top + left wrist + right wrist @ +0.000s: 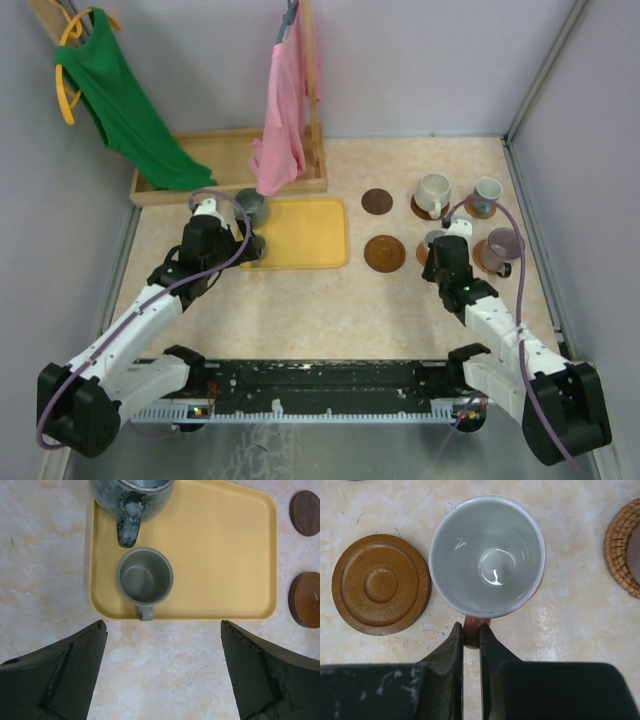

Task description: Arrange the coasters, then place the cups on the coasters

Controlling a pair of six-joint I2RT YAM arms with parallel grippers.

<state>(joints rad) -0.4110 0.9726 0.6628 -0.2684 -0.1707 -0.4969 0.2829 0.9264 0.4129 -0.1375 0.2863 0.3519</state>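
My right gripper [471,630] is shut on the pinkish handle of a cup [487,555] with a pale grey inside, which stands upright just right of a brown wooden coaster [381,584]. An orange-brown coaster lies under this cup. From above, the right gripper [440,245] sits among a cream cup [433,190], a blue-grey cup [487,192] and a mauve cup [502,245], each on a coaster. My left gripper [163,625] is open over bare table, just short of the yellow tray [225,555]. On it stand a grey-green cup [145,577] and a dark mottled cup [132,495].
Two bare coasters [377,201] [385,253] lie between the tray [310,235] and the right-hand cups. A woven coaster [622,547] shows at the right edge of the right wrist view. A wooden rack [230,165] with green and pink garments stands at the back.
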